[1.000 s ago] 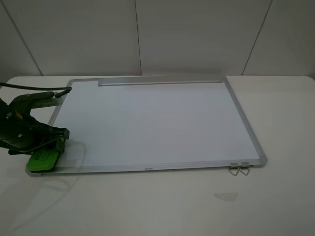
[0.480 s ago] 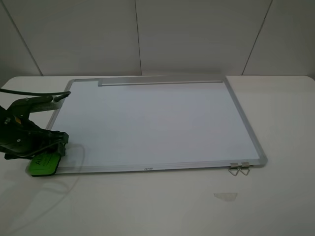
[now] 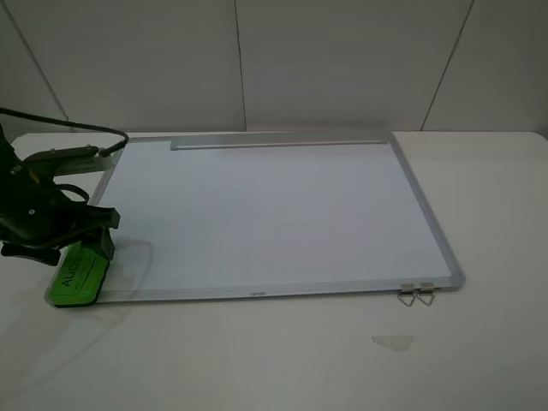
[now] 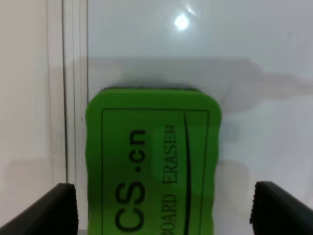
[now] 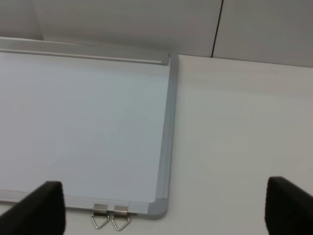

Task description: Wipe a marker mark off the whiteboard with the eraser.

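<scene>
Eraser lies flat on the whiteboard corner, directly between the left gripper's wide-spread fingers, neither touching it

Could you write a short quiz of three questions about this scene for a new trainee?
1. True or false: the left gripper is shut on the eraser.
2. Where does the eraser lie? A) on the near left corner of the whiteboard B) beside the two metal clips C) on the tray strip at the far edge
3. Fill in: the right gripper faces the board's corner that bears the ____.

Key:
1. False. Its fingers stand apart on either side of the eraser and do not touch it.
2. A
3. Clips
</scene>
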Tool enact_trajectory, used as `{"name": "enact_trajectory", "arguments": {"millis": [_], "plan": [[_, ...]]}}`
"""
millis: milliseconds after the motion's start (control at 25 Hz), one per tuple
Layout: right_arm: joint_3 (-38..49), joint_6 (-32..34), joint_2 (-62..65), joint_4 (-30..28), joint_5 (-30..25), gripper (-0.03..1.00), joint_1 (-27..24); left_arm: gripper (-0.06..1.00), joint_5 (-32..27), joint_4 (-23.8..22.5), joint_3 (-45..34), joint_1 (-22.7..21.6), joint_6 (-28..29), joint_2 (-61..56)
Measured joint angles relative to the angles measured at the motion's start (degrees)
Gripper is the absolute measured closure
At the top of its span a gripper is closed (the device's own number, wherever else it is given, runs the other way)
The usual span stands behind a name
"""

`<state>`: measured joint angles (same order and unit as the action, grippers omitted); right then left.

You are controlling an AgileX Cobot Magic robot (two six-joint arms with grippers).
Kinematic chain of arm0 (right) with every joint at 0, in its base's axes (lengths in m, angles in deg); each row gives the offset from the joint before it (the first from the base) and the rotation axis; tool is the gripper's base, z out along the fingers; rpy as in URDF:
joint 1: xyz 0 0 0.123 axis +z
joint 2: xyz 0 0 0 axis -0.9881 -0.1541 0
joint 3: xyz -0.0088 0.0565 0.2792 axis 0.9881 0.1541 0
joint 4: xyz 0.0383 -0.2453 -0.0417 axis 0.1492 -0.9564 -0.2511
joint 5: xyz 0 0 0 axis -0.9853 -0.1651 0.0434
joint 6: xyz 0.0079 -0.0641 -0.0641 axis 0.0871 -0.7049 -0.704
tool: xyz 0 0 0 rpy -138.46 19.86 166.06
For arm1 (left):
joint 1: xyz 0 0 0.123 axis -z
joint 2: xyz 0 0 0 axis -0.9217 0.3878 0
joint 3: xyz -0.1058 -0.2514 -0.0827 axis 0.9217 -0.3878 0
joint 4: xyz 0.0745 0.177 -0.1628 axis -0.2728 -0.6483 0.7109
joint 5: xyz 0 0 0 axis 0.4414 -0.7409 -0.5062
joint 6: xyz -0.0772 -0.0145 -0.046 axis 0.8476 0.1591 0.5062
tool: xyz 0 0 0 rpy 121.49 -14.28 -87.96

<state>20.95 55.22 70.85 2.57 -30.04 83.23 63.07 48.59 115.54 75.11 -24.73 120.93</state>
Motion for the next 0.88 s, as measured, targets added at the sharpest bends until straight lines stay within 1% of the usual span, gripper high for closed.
{"name": "enact_trajectory", "arguments": {"millis": [120,200,280,400,440,480,640,880], "plan": [[0.00,0.00,0.00,0.00,0.00,0.15,0.00,0.22,-10.64,-1.21,6.63,0.00,-0.18,0.05],[0.00,0.00,0.00,0.00,0.00,0.15,0.00,0.22,-19.22,-2.56,11.94,0.00,-0.41,0.05],[0.00,0.00,0.00,0.00,0.00,0.15,0.00,0.22,-26.40,-3.70,15.90,0.00,-0.45,0.00],[0.00,0.00,0.00,0.00,0.00,0.15,0.00,0.22,-37.78,-4.21,21.07,0.00,-1.13,0.00],[0.00,0.00,0.00,0.00,0.00,0.15,0.00,0.22,-40.25,-4.35,22.25,0.00,-1.30,0.00],[0.00,0.00,0.00,0.00,0.00,0.15,0.00,0.22,-42.06,-4.48,23.49,0.00,-1.50,-0.19],[0.00,0.00,0.00,0.00,0.00,0.15,0.00,0.22,-43.04,-4.83,23.55,0.00,-2.11,-3.57],[0.00,0.00,0.00,0.00,0.00,0.15,0.00,0.22,-43.04,-5.83,16.55,0.00,-2.37,-15.27]]}}
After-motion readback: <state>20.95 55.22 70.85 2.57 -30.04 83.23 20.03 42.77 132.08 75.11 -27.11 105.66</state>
